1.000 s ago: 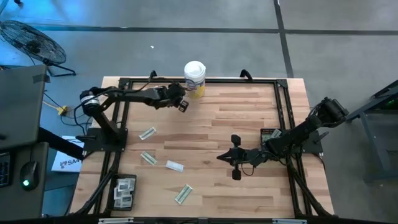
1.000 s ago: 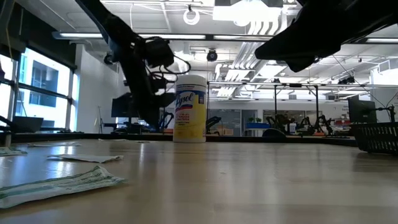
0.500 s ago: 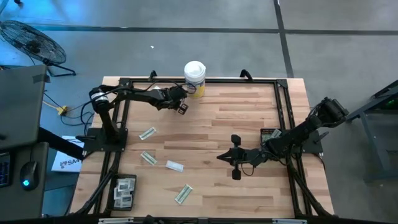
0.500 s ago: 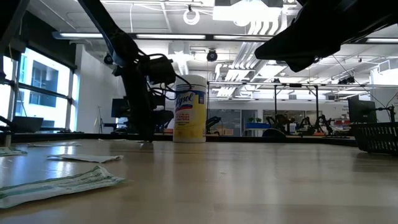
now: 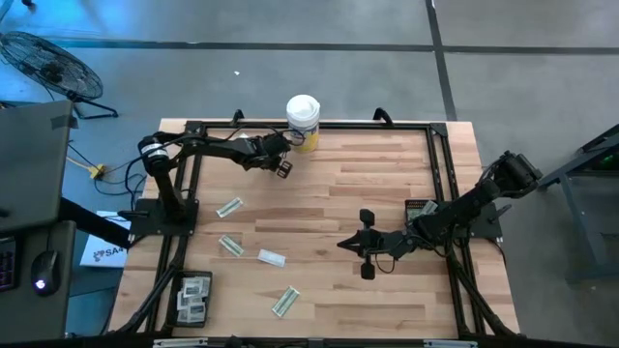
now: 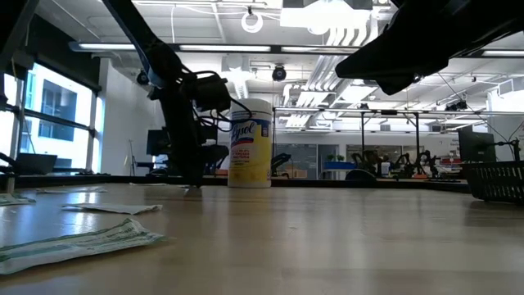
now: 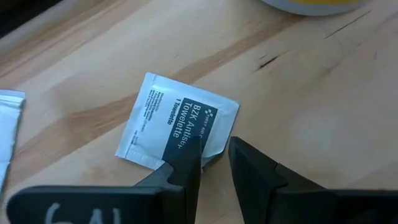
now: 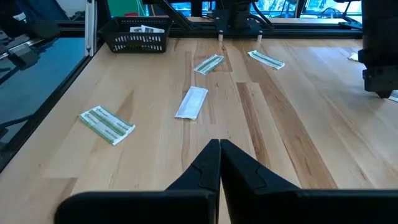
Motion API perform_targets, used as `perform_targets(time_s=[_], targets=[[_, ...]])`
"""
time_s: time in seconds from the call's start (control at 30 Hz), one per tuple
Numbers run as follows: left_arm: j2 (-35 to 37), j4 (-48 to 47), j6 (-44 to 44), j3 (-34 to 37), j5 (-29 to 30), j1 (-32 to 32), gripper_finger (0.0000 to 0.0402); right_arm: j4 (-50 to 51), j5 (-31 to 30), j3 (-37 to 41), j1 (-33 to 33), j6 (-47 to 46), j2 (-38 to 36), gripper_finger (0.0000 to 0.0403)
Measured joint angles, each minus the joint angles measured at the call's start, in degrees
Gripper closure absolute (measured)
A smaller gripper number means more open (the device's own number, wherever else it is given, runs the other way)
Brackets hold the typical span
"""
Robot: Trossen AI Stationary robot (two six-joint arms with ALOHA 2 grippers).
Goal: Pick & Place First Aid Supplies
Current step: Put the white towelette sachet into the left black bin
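A square white towelette sachet [image 7: 177, 121] with a dark centre lies flat on the wood at the table's far left, beside the white canister [image 5: 303, 121]. My left gripper [image 7: 214, 155] points steeply down over the sachet's corner, open by a narrow gap. In the low view its fingers [image 6: 192, 182] reach the tabletop. Several narrow oblong wrappers [image 5: 229, 207] [image 5: 272, 257] [image 5: 285, 301] lie flat on the table's near left. My right gripper [image 8: 219, 152] is shut on nothing, above the table's middle right [image 5: 366, 246]. My left gripper comes from above, slanting down. One fingertip [image 7: 189, 152] stands on the sachet's face near its corner [image 7: 208, 149]. The other fingertip [image 7: 239, 155] stands just off that corner. The sachet lies flat on the table. Whether the fingertip presses on it, I cannot tell.
A black wire basket [image 5: 191, 295] with packets stands at the near left corner, and another basket [image 5: 419, 207] sits by the right arm. A second white packet [image 7: 7, 124] lies near the sachet. The bare wood [image 5: 387, 174] between the arms is free room.
My left gripper has gone down toward the table beside the canister until its fingertips reached the tabletop. Its finger gap looks the same. The sachet and wrappers have not moved.
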State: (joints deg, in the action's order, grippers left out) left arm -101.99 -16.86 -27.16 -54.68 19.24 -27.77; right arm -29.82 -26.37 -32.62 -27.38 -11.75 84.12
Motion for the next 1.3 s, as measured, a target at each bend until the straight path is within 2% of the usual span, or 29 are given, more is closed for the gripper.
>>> perform_targets(time_s=[0.27,0.47,0.87,1.3], targets=[[0.4,0.0,-0.5,-0.1,-4.9,0.5,0.0314,0.0,0.0,0.0,0.0,0.0,0.0,0.0401],[1.8,-1.1,0.5,0.0,-10.8,1.2,0.0314,0.0,-0.2,0.0,0.0,0.0,0.0,0.0399],[2.6,-4.3,5.4,0.1,-11.4,1.6,0.0314,0.2,-0.2,0.0,0.0,0.2,0.0,0.0398],[6.0,-7.5,18.7,0.0,-13.4,1.5,0.0314,0.2,-0.2,0.0,0.0,0.1,0.0,0.0399]])
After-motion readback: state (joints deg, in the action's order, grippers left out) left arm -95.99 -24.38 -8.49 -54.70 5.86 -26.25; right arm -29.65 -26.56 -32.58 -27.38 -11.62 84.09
